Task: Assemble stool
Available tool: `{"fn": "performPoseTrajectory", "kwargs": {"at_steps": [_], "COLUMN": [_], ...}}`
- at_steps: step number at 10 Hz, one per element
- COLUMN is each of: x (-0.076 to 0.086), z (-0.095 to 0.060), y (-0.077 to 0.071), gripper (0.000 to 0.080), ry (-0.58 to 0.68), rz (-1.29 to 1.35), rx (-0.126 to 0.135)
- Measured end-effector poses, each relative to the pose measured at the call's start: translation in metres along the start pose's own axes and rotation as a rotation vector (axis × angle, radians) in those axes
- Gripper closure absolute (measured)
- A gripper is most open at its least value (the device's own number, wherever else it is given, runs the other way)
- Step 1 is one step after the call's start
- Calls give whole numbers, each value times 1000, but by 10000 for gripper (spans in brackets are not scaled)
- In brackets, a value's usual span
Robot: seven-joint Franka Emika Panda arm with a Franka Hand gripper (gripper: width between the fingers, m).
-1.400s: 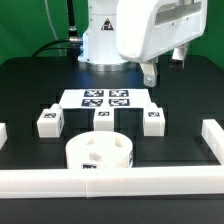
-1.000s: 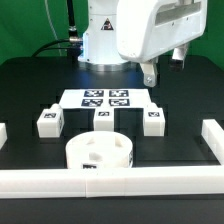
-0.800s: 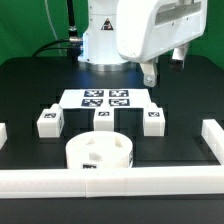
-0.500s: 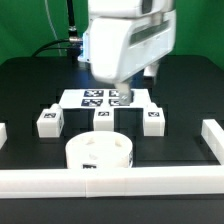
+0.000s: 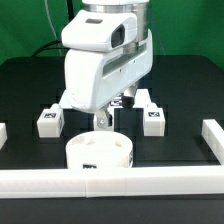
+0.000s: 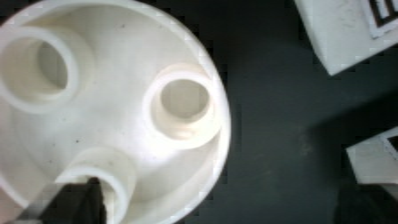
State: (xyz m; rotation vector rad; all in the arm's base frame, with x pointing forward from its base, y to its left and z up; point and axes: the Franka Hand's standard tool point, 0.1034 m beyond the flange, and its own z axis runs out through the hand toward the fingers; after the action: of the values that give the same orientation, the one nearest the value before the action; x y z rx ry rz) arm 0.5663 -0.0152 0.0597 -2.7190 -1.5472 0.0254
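White arm [image 5: 105, 60] low, gripper [image 5: 103, 123] close over round disc [image 5: 100, 152]

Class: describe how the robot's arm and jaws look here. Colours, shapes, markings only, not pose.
The arm is glossy white, with smooth, rounded, bulky casings and a grey ring near the top. No markings show on it. In the wrist view, only a dark, blurred tip of the jaws shows.
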Motion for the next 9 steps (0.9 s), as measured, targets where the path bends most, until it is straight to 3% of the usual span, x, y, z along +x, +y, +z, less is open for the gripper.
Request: {"fn": "performPoseTrajectory", "kwargs": {"at_steps": [4,6,9], "x": [-1,-6,-10], "z": [3,20,31], "y": [-1,0,0], "gripper": [150,150,150], "ry": [-2,3,-2], "rz": [0,0,2], "rx": [4,2,16]}}
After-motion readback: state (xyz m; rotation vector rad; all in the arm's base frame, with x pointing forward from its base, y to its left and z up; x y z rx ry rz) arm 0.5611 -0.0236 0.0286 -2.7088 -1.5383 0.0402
